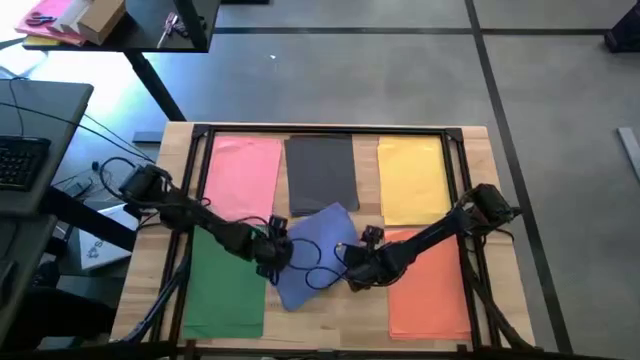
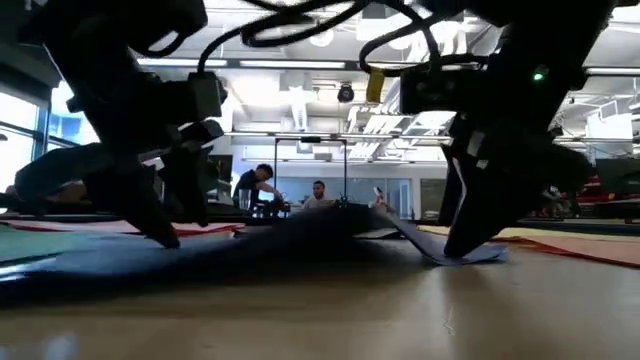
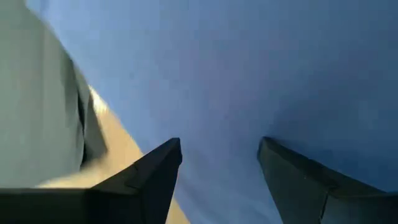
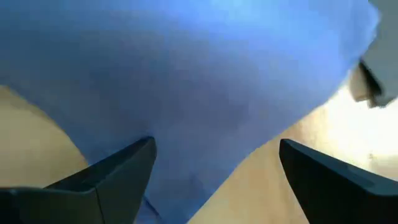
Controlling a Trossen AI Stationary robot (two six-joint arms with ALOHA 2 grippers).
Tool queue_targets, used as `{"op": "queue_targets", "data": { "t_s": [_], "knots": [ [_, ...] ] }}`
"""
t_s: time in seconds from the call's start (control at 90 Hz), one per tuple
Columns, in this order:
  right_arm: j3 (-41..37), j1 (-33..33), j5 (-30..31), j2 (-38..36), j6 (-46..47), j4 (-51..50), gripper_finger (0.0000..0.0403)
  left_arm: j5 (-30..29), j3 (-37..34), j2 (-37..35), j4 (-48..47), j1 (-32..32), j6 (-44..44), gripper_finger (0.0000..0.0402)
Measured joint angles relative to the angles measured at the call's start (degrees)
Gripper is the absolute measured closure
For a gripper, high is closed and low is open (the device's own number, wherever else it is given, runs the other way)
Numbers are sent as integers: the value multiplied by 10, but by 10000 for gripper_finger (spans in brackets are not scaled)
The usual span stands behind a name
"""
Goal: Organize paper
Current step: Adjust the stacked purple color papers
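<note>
Grippers meet at lower centre of the high view: left gripper (image 1: 272,250) and right gripper (image 1: 352,270), both with fingers spread, press the skewed blue sheet (image 1: 318,248), which bulges between them. Pink (image 1: 245,172), grey (image 1: 320,170), yellow (image 1: 412,178), green (image 1: 225,285) and orange (image 1: 428,282) sheets lie flat on the wooden table (image 1: 330,320). Behind, people (image 2: 258,187) sit in an office.
</note>
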Motion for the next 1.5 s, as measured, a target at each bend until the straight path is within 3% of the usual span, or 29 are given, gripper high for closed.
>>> {"op": "queue_targets", "data": {
  "t_s": [0.222,0.489,0.567,0.711,0.867,1.011,1.167,1.367,1.5],
  "knots": [
    [6,-22,10,0,-35,-44,71,-4,63,30,-20,-58,2,191],
    [79,-19,47,-1,-68,-166,71,-11,82,31,-5,-87,-85,191],
    [101,-7,35,-2,-49,-136,71,-11,82,31,21,-91,-110,191],
    [91,32,-32,4,-20,21,71,-55,83,34,22,-107,-111,192],
    [90,62,-37,36,16,25,71,-106,102,12,-62,-97,-92,195],
    [91,65,-44,62,36,-1,71,-90,82,10,-113,-56,-94,195],
    [93,45,-47,68,34,-21,71,-45,40,31,-24,-33,-109,196],
    [100,12,-39,61,7,-74,71,-23,47,54,-8,-64,-161,196],
    [122,4,-39,61,-6,-159,71,-8,64,53,-16,-94,-184,196]
  ]
}}
